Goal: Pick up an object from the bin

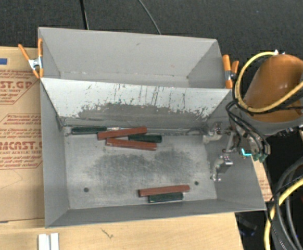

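The gripper (222, 158) is seen at the right side of the bin (130, 168), low beside the sloping right wall, with only bare floor under it. Whether it is released or clenched cannot be told, and no thing is seen in its hold.

The things are laid in two groups. Along the foot of the far wall a dark green stick (88, 131), a far red-brown bar (121, 134), a short dark green bar (147, 138) and a second red-brown bar (131, 145) are crowded together, partly overlapped.

By the near wall a near red-brown bar (163, 191) and a near dark green bar (165, 197) are laid side by side, touching. This pair is judged the closer candidate: open floor is left on its far side, though the near wall crowds its other edge. The middle floor is bare — room for a leftward approach.
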`<state>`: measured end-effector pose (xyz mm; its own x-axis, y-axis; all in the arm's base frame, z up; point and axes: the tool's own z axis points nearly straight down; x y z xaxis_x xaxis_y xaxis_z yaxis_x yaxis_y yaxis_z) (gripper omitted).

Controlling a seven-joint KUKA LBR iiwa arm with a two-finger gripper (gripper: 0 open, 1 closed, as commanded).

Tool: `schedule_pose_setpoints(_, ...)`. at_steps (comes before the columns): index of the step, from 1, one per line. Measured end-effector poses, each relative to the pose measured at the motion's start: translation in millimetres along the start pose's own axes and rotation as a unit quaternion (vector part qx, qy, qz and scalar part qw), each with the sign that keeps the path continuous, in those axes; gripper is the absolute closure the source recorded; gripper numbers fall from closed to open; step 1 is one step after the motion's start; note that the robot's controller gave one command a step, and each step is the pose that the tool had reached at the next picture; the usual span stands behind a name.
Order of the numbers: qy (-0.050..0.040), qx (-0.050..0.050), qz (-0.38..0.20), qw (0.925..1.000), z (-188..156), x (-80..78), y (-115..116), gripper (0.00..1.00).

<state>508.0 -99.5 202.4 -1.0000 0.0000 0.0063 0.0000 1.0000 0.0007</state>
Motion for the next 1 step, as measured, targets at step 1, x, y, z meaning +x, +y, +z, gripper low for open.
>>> schedule_pose_setpoints(1,-0.0037,0.001,0.0,1.0,-3.7,-1.8,0.3,0.0)
